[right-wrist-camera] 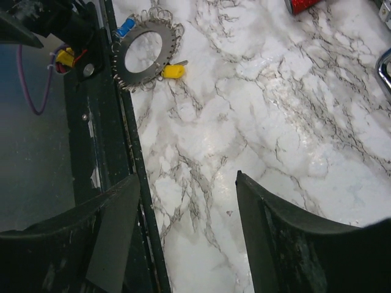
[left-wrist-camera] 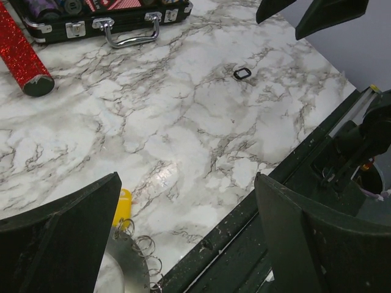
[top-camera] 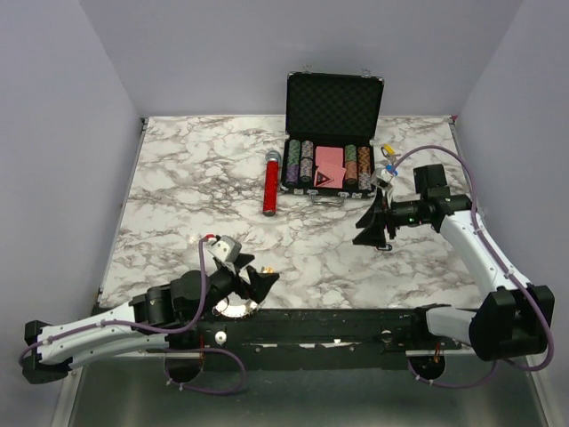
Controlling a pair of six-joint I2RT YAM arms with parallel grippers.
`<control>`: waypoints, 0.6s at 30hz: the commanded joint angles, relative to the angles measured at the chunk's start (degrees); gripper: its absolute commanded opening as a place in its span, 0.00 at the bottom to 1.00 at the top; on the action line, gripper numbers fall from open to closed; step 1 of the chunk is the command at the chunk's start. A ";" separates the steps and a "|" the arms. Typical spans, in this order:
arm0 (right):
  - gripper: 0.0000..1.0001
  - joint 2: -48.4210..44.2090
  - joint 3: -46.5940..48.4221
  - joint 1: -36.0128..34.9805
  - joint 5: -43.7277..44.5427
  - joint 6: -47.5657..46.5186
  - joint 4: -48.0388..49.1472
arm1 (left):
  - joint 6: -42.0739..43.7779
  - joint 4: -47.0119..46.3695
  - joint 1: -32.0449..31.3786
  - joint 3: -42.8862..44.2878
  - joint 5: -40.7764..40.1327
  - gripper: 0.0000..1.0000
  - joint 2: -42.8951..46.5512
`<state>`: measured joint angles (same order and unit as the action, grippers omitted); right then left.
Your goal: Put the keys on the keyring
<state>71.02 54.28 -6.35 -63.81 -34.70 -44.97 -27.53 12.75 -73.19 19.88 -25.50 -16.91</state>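
The keyring (right-wrist-camera: 125,70) lies flat at the near edge of the marble table (top-camera: 178,196), just beside the black rail. It is a thin metal disc with a round hole, small wire loops all round its rim, a yellow tag (right-wrist-camera: 173,71) on the table side and a blue tag (right-wrist-camera: 125,27) on the rail side. The left gripper (top-camera: 258,286) hangs right above it with its fingers spread wide and nothing between them. In the left wrist view only a slice of the ring and the yellow tag show beside one finger. A small yellow item sits far across the table, just right of the black case (top-camera: 331,169) and close to the right arm's wrist. The right gripper (top-camera: 373,233) points left in front of the case, its fingers parted over bare marble and gripping nothing. A small dark oblong loop (left-wrist-camera: 237,73) lies on the marble just below it. The case stands open with its foam-lined lid upright, rows of poker chips and a pink-red card block inside, and its metal handle (left-wrist-camera: 128,38) facing the arms. A red glittery cylinder (top-camera: 271,182) lies just left of it. Any print on the chips and card is too small to read.
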 commanded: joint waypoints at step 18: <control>0.87 -5.98 -7.17 0.73 -4.31 7.80 13.59 | -10.00 19.58 12.45 12.99 4.66 0.99 -11.12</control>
<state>66.67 48.38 -5.87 -66.98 -27.38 -33.54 -35.77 27.59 -63.22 29.82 -24.99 -24.84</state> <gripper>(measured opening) 0.866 0.987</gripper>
